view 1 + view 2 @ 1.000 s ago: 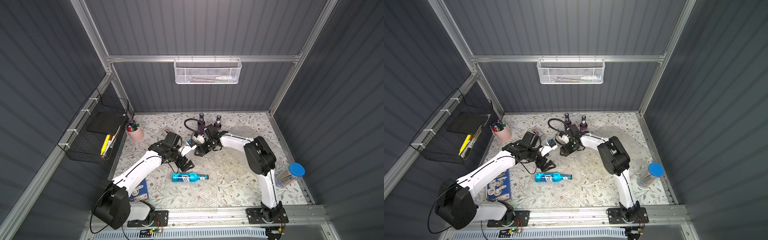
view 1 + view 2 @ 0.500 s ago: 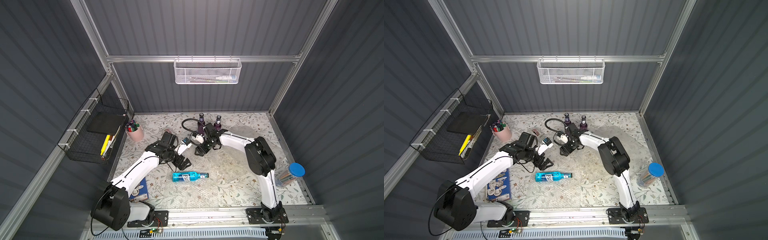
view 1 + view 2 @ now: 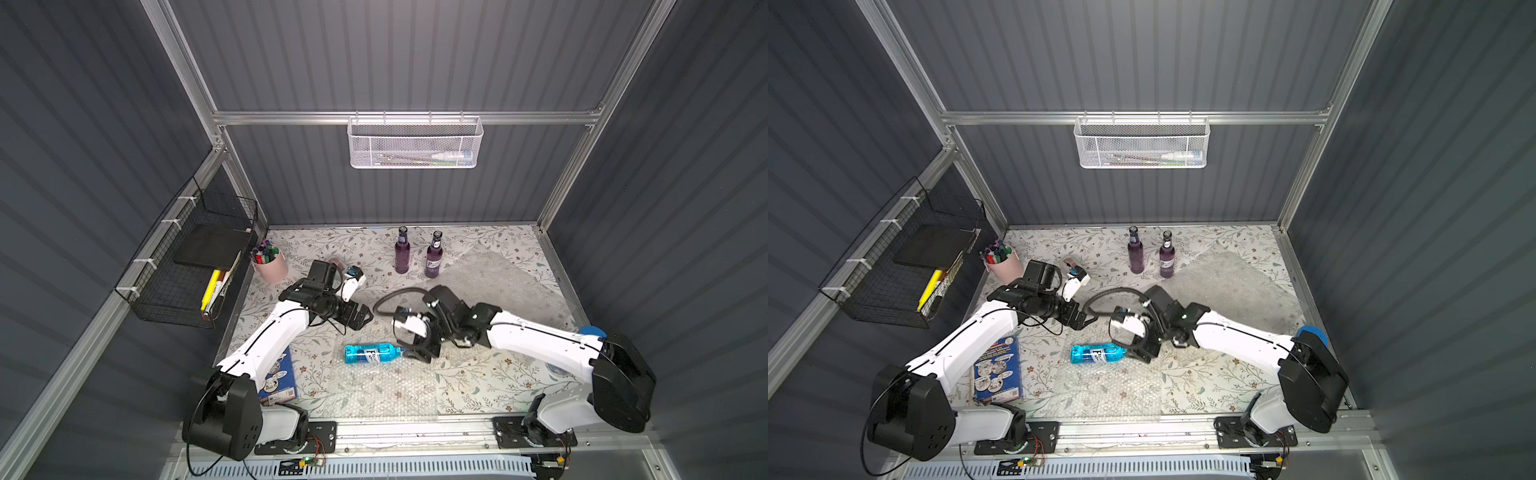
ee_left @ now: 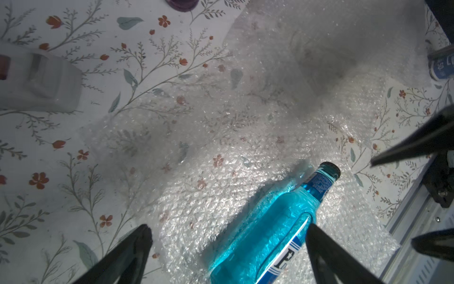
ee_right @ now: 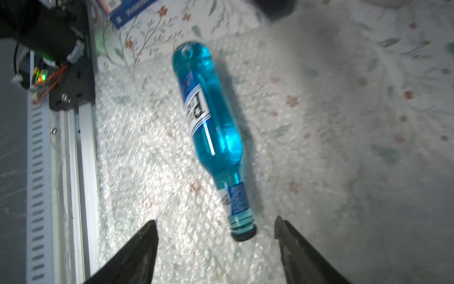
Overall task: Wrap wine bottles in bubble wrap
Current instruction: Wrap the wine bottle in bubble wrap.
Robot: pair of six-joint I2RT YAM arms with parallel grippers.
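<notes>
The left gripper (image 3: 362, 316) hangs with its tapered black fingers spread wide, holding nothing. Just in front of it, a slim, glossy blue glass bottle (image 3: 370, 354) lies on a crinkly clear bubble wrap sheet (image 3: 382, 390). The right gripper (image 3: 417, 350), 1 second ago back by the 2 upright purple bottles (image 3: 402, 255), now straddles the cap with its jaws apart, gripping nothing. The blue bottle's long axis runs left-right, with the dark cap pointing right.
</notes>
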